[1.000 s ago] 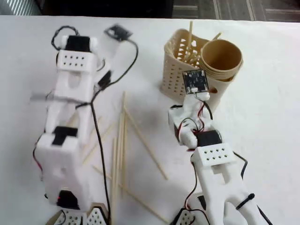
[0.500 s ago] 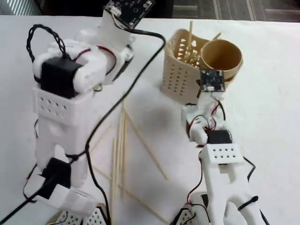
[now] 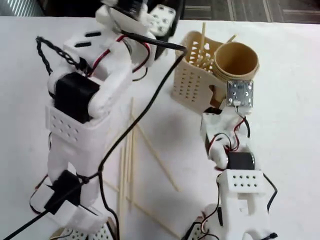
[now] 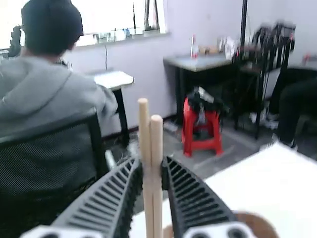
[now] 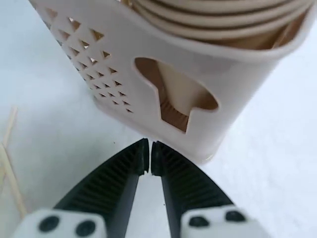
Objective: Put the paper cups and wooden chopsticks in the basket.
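Observation:
My left gripper (image 4: 151,163) is shut on two wooden chopsticks (image 4: 150,144) that stand upright between its jaws, raised high and facing the room. In the high view the left arm (image 3: 90,75) rises tall, with its wrist near the basket's (image 3: 192,75) far left corner. The cream perforated basket holds stacked paper cups (image 3: 236,60) and a few chopsticks (image 3: 202,37). My right gripper (image 5: 149,151) is shut with nothing in it, its tips just short of the basket's wall (image 5: 124,74) below the cups (image 5: 223,20). Several chopsticks (image 3: 129,150) lie loose on the table.
The white table (image 3: 290,130) has free room right of the basket. The right arm (image 3: 235,165) stands just in front of the basket. A black cable (image 3: 150,107) hangs from the left arm over the loose chopsticks. Loose chopsticks (image 5: 10,168) also lie beside the right gripper.
The left arm has risen from the table and swung up toward the basket. The right arm has shifted a little to the right along the basket's front.

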{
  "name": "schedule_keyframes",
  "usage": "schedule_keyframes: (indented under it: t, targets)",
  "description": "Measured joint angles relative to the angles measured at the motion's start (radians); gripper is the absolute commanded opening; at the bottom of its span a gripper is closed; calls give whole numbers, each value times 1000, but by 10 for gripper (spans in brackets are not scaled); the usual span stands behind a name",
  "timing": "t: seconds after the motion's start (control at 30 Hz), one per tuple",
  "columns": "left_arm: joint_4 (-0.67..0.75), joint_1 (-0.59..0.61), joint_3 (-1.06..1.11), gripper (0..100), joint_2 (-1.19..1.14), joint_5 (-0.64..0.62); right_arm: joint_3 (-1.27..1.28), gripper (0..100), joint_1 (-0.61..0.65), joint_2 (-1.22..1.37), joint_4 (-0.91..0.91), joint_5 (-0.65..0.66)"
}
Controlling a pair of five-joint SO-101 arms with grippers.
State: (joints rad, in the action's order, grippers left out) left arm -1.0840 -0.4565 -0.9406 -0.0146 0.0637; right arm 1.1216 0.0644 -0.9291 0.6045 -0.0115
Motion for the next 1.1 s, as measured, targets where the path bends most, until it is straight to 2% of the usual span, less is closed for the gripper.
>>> schedule_keyframes:
  t: [0.2, 0.5, 0.57, 0.63, 0.7, 0.8, 1.0, 1.1]
  targets:
    - [170, -3, 80, 22, -5, -97, 0, 27, 0, -5, 0, 0]
    - [436, -3, 330, 26, -109, -138, 0, 27, 0, -5, 0, 0]
    - [459, -3, 370, 73, -127, -138, 0, 27, 0, -5, 0, 0]
    - [465, -3, 400, 162, -140, -137, 0, 28, 0, -5, 0, 0]
    - [443, -3, 405, 221, -146, -137, 0, 28, 0, -5, 0, 0]
    - [347, -3, 374, 203, -144, -124, 0, 28, 0, -5, 0, 0]
    - [81, -3, 186, 142, -144, 86, 0, 28, 0, -5, 0, 0]
    - [-83, 23, 78, 136, -144, 140, 0, 28, 0, -5, 0, 0]
